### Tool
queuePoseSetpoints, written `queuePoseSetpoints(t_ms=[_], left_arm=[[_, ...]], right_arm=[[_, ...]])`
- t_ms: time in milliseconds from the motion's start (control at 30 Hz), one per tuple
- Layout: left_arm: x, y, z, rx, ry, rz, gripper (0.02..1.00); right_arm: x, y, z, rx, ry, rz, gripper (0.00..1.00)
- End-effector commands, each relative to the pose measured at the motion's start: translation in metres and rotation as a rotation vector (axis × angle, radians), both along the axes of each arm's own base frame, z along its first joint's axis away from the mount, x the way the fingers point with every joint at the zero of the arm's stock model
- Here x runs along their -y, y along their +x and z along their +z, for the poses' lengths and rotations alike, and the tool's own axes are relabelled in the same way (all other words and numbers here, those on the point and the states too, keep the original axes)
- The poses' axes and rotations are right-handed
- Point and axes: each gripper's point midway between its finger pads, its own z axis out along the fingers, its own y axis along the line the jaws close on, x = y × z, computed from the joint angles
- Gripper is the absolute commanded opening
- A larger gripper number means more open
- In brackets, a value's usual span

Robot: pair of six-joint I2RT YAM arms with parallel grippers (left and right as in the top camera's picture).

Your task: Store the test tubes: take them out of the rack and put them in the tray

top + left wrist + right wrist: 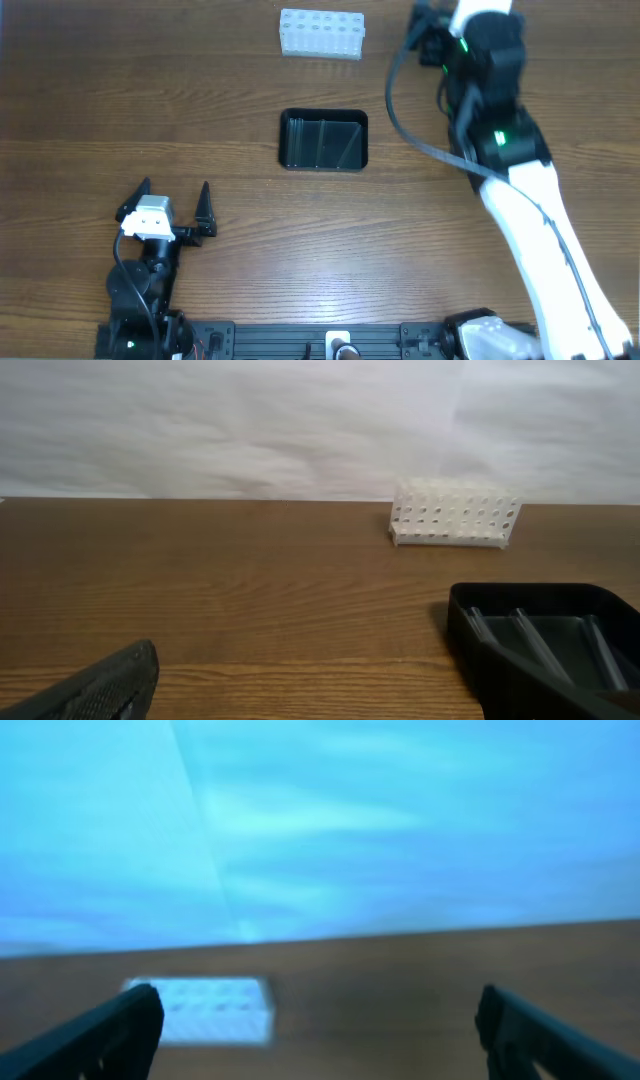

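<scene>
White perforated rack (321, 33), clear test tubes (535, 643) lying in black tray (505, 685), left jaws and right jaws wide apart, empty.

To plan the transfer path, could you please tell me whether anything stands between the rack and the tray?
Nothing visible does: only bare table lies between the rack and the tray.

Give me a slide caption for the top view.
Test tubes lie in the black tray at mid-table; white rack stands beyond it; left claw open near its base.
</scene>
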Motion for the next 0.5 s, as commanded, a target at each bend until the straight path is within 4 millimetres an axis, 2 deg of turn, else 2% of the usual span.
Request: queuePoseSetpoints(t_ms=[33, 333, 500], left_arm=[[0.001, 0.000, -0.001, 0.000, 0.010, -0.009, 1.000], [0.001, 0.000, -0.001, 0.000, 0.010, -0.009, 1.000], [0.001, 0.000, -0.001, 0.000, 0.010, -0.009, 1.000]], right_arm=[[0.027, -0.042, -0.034, 0.017, -0.046, -0.037, 0.991], [0.046, -0.111, -0.092, 0.093, -0.085, -0.058, 0.991], [0.053, -0.136, -0.126, 0.112, -0.078, -0.073, 0.993]])
